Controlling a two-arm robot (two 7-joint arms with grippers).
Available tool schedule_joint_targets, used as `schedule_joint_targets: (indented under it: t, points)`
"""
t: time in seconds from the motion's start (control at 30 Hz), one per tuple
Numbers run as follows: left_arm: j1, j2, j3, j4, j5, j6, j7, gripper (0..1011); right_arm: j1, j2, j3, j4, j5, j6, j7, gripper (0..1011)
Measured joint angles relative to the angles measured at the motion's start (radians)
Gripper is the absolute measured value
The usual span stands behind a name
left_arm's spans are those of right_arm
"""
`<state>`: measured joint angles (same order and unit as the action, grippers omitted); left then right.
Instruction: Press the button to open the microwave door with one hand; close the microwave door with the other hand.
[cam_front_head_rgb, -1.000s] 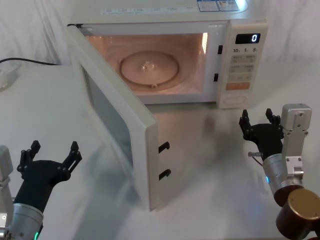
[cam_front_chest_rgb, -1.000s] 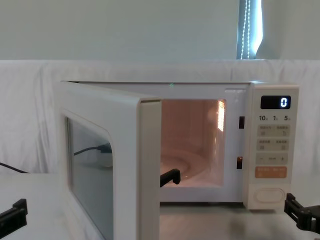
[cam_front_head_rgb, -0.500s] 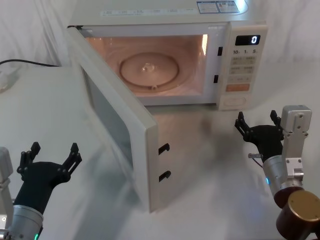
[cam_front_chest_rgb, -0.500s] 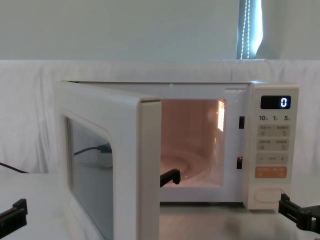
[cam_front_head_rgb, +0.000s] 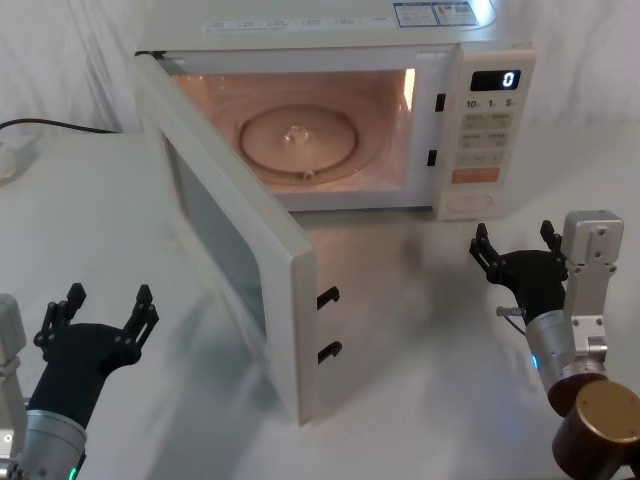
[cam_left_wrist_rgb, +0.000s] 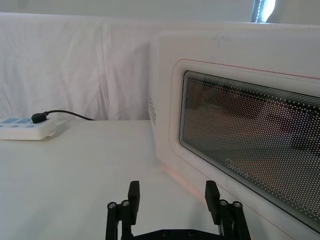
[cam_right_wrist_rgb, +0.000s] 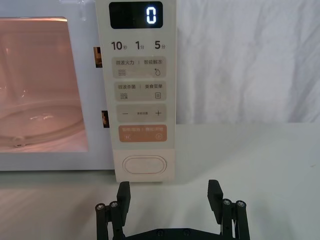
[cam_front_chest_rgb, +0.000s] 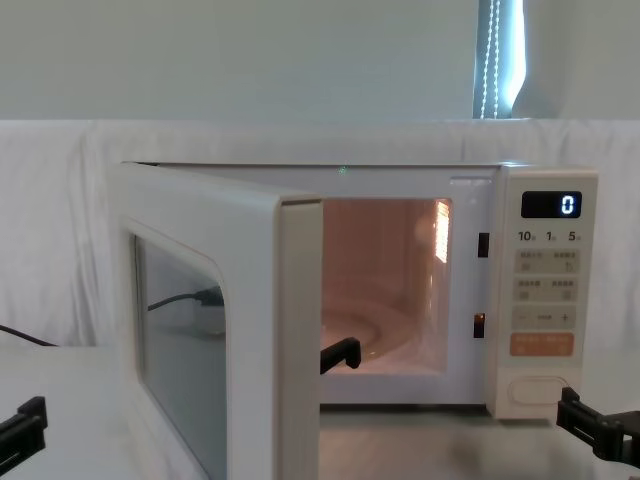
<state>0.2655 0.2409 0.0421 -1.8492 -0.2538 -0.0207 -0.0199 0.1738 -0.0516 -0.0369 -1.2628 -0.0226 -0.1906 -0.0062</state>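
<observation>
Ahead of spread right claw (cam_front_head_rgb: 515, 247): button (cam_right_wrist_rgb: 143, 165), apart; microwave door (cam_front_head_rgb: 240, 250) open.

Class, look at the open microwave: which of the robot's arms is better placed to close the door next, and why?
Probably the left. The microwave door hangs open, swung out toward the robot's left side, and the open left gripper sits beside its outer face. The open right gripper is in front of the button, away from the door.

Panel key labels (cam_front_head_rgb: 483, 130) too small; power strip (cam_left_wrist_rgb: 22, 129) cut off.
</observation>
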Motion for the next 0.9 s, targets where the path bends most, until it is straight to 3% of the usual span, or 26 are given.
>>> schedule_joint_targets:
  t: [0.2, 0.23, 0.33, 0.9]
  points:
    - [0.000, 0.000, 0.000, 0.000, 0.000, 0.000, 0.000, 707, 0.000, 0.000, 0.000, 0.000, 0.000, 0.000, 0.000, 1002]
    - [0.000, 0.000, 0.000, 0.000, 0.000, 0.000, 0.000, 638, 0.000, 0.000, 0.000, 0.000, 0.000, 0.000, 0.000, 1002]
    - [0.000, 0.000, 0.000, 0.000, 0.000, 0.000, 0.000, 577, 0.000, 0.000, 0.000, 0.000, 0.000, 0.000, 0.000, 1002]
    - [0.000, 0.000, 0.000, 0.000, 0.000, 0.000, 0.000, 15, 0.000, 0.000, 0.000, 0.000, 0.000, 0.000, 0.000, 1002]
